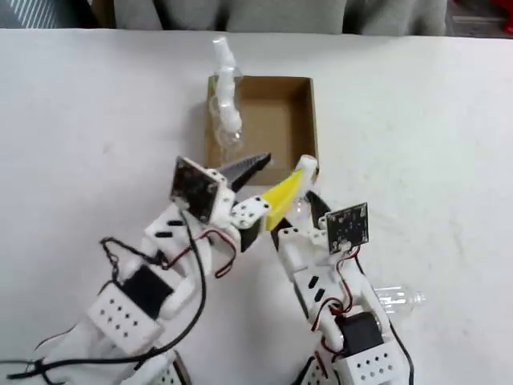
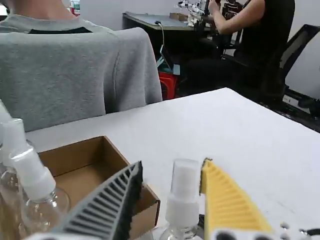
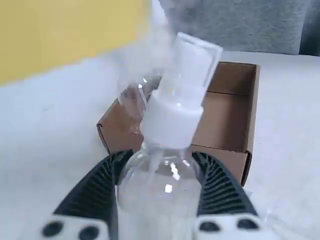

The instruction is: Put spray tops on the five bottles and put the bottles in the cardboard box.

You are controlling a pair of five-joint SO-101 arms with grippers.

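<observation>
Right wrist view: right pincer (image 3: 159, 157) pinching bottle (image 3: 161, 200) | left pincer (image 2: 171, 166) spread around spray top (image 2: 183, 192)

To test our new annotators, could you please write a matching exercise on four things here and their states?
1 brown cardboard box
2 right gripper
3 left gripper
4 clear plastic bottle by the right arm

A lying sideways on the white table
B shut on a clear bottle with white spray top
C open, straddling that bottle's top
D holds upright clear bottles

Pairs: 1-D, 2-B, 3-C, 4-A
</observation>
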